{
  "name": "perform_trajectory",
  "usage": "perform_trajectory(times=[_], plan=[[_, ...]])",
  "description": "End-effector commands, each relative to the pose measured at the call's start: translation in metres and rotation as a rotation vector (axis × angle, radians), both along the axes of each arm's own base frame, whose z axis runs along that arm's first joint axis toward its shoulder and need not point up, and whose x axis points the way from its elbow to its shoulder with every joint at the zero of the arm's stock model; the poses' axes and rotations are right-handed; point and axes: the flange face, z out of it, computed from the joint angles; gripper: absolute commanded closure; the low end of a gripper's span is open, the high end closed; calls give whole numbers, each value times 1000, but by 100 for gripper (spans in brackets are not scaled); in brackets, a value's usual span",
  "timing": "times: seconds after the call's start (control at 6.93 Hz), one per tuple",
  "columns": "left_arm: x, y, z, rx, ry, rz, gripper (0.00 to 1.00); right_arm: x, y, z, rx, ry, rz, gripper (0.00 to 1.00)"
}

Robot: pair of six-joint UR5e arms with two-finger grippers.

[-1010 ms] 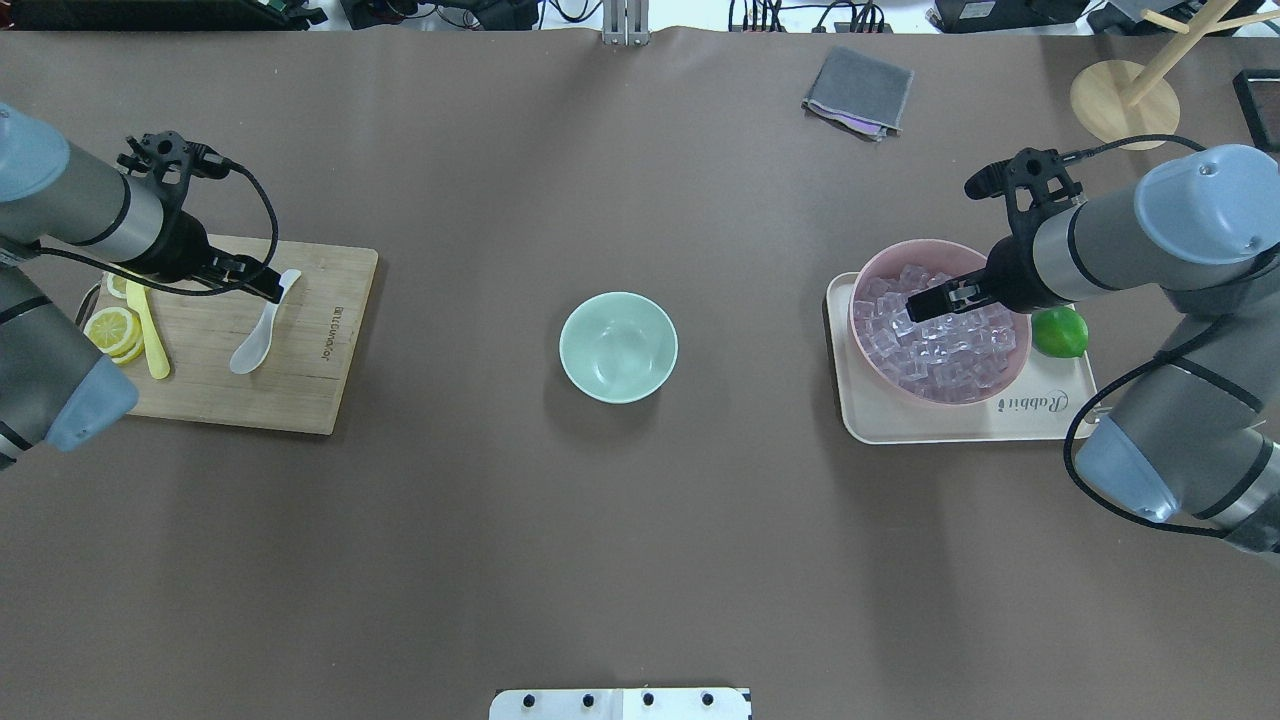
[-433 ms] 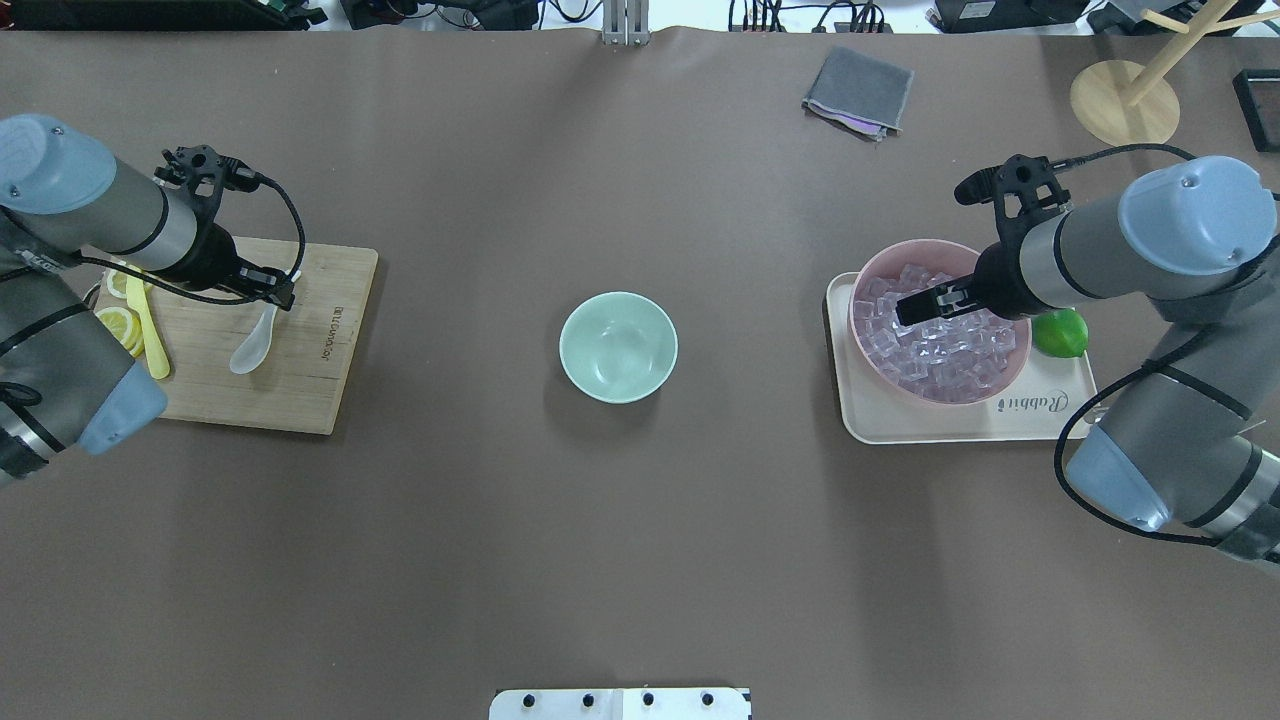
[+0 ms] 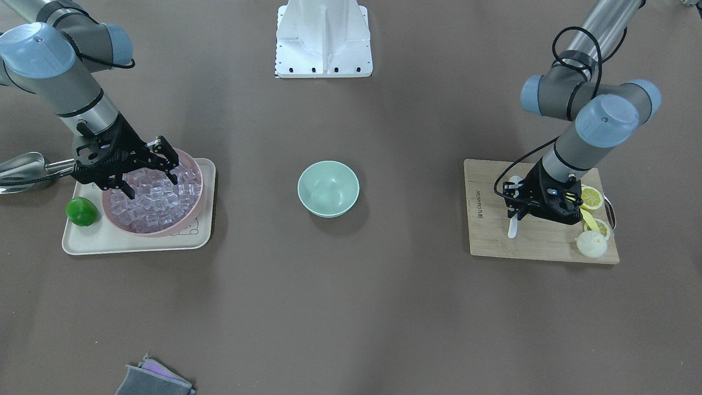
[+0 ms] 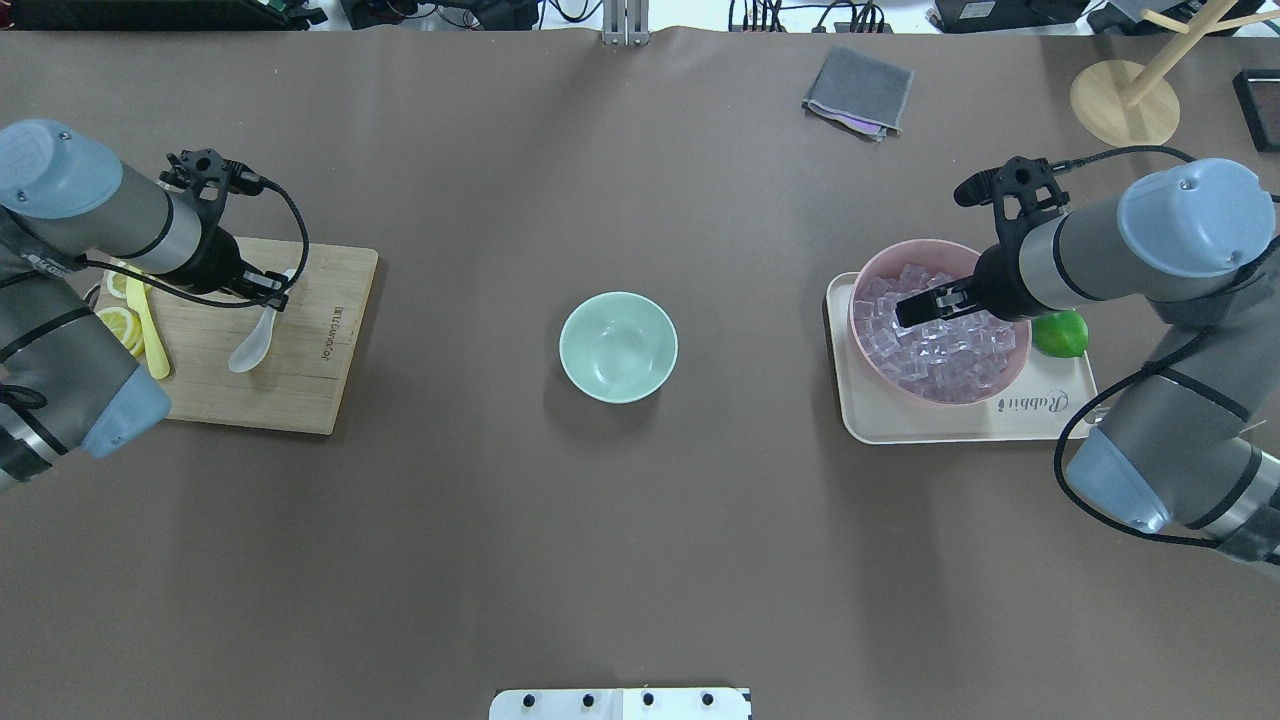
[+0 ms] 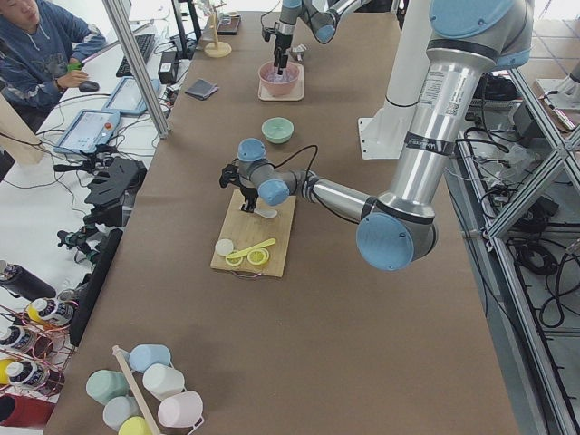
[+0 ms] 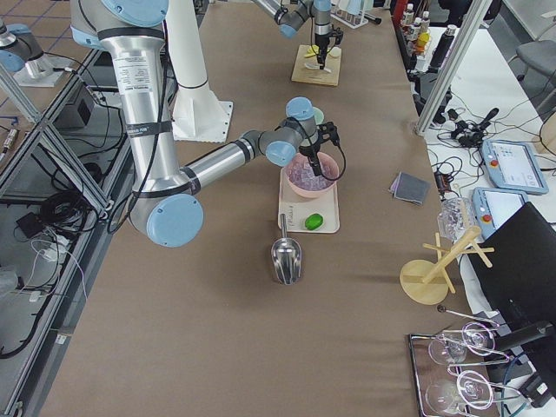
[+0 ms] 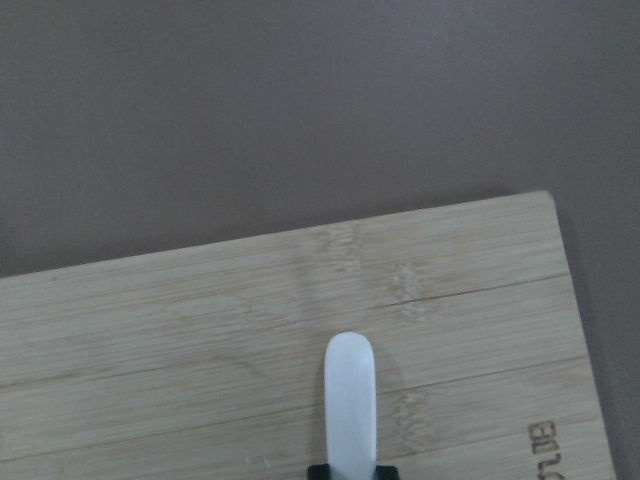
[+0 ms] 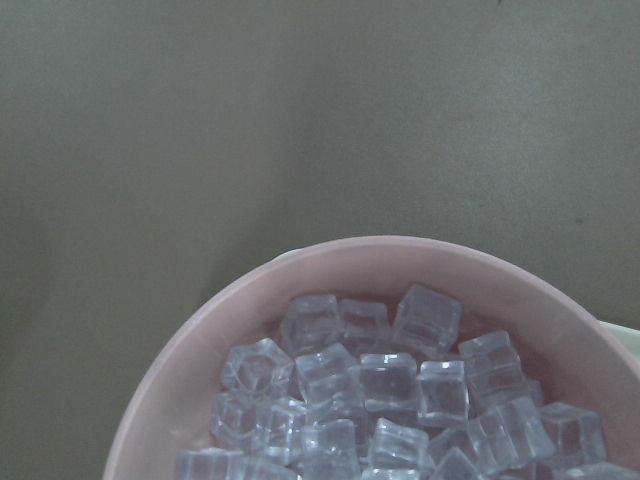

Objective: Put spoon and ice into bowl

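while the bowl (image 4: 572, 332) stands empty mid-tabletop (image 4: 640, 550), both pick-ups are in hand. left gripper (image 4: 272, 298) is narrowed about the handle of the spoon (image 4: 248, 350), which lies on the cutting board (image 4: 300, 385); judged pinched, not yet lifted. right gripper (image 3: 153, 186) hangs spread wide above the ice (image 8: 388, 385) heaped in the pink bowl (image 8: 200, 340). next move calls for a level lift of the spoon, and a straight descent to close on one piece.

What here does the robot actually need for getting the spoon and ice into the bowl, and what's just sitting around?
For the job:
white spoon
ice cubes, in the pink bowl
mint-green bowl
left gripper, at the spoon
right gripper, over the ice

Just lying about:
yellow utensil
lemon slices
lime
metal scoop
grey cloth
wooden stand
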Motion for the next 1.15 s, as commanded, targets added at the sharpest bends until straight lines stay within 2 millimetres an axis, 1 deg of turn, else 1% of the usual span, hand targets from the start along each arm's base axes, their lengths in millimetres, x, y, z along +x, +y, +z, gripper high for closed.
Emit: perform_trajectory(times=[0.0,0.14,0.29,0.43,0.58,0.87,1.01], plan=[[0,0,-1,0,0,-2,100,-1,0,-1,5,2,4,9],[1,1,-12,9,18,6,100,-5,1,0,9,8,5,9],[5,-4,-25,16,27,7,100,-11,4,0,19,18,7,9],[12,-10,-40,2,36,-8,100,-15,7,4,20,30,7,21],[14,-12,-46,-6,44,-19,100,-19,11,14,19,51,10,24],[14,-11,-47,-5,47,-20,100,-20,15,21,11,61,5,30],[14,-11,-47,-5,47,-20,100,-19,16,22,10,62,3,36]])
